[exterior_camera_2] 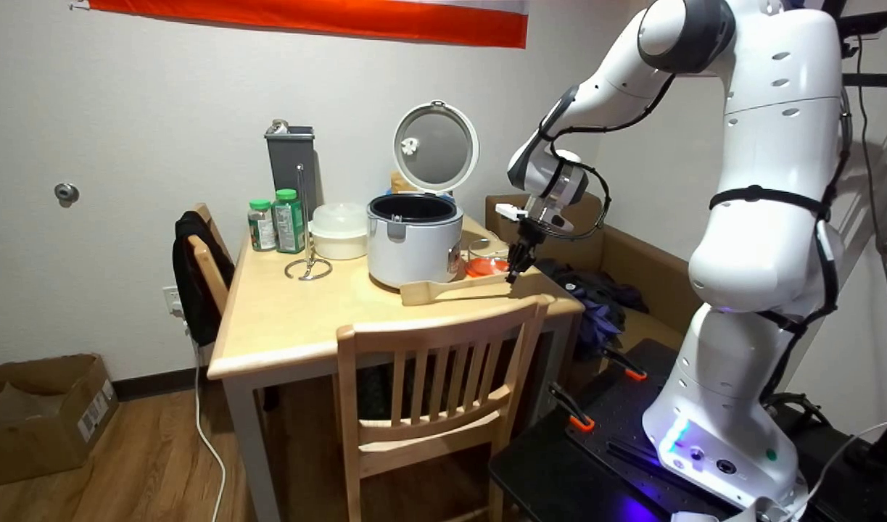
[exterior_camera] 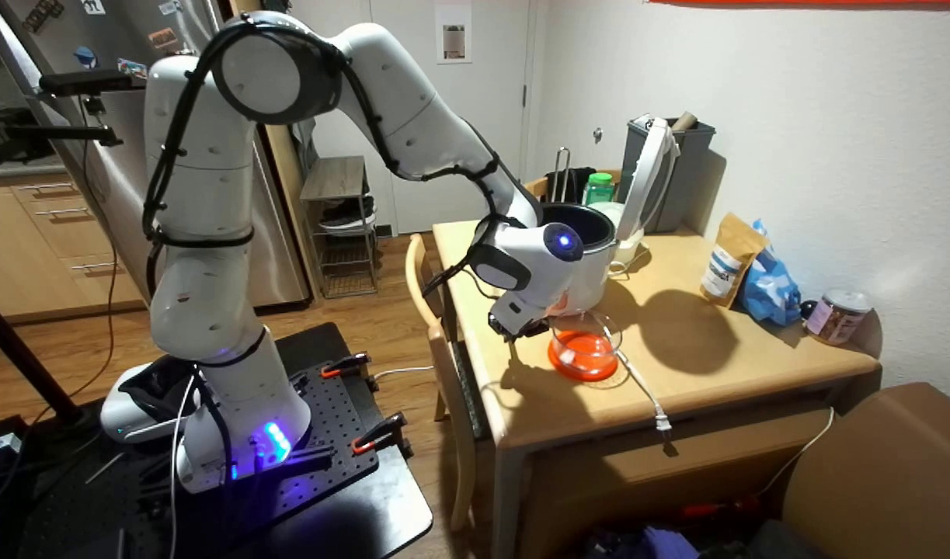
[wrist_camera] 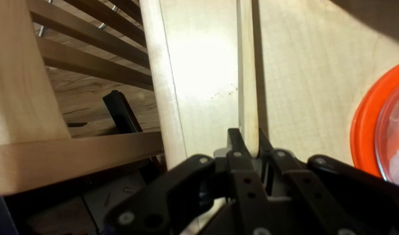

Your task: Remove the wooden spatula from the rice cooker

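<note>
The rice cooker point(exterior_camera_2: 414, 250) stands on the table with its lid raised and its dark inner pot showing; it also shows in an exterior view point(exterior_camera: 597, 276), partly behind the arm. The wooden spatula point(exterior_camera_2: 420, 293) is outside the cooker, low over the tabletop in front of it, its broad end beside the cooker's base. In the wrist view its handle point(wrist_camera: 246, 65) runs away from me, with a shadow beside it. My gripper point(wrist_camera: 247, 138) is closed around the handle's end, one finger on each side. The gripper also shows in both exterior views point(exterior_camera_2: 514, 274) point(exterior_camera: 515, 332).
A glass bowl on an orange-red disc point(exterior_camera: 583, 366) sits close to the gripper. A wooden chair point(exterior_camera_2: 443, 362) stands against the table's edge point(exterior_camera_2: 283, 360). A metal stand point(exterior_camera_2: 307, 267), green-lidded jars point(exterior_camera_2: 289, 223) and a cream container point(exterior_camera_2: 339, 235) stand beyond the cooker. A white cord point(exterior_camera: 638, 376) crosses the table.
</note>
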You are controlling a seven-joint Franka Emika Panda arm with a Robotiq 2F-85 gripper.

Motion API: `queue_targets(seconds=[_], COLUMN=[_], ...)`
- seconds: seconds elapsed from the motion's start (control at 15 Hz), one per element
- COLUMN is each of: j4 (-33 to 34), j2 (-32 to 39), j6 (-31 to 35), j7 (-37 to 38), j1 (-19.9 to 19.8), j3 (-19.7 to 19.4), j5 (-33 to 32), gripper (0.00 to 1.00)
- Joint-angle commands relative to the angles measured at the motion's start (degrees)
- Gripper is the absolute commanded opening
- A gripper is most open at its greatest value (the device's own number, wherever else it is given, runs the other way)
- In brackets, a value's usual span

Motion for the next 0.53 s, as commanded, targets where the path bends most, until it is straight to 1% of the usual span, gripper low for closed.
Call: queue_targets(seconds=[0.0,0.47], j4=[0.0,-0.4], j2=[1.2,2.6], j6=[3.2,6.1], j7=[-1.2,-0.1], j1=[0.6,1.7], j3=[0.5,0.2], j5=[2.5,0.9], gripper=[0.03,0.03])
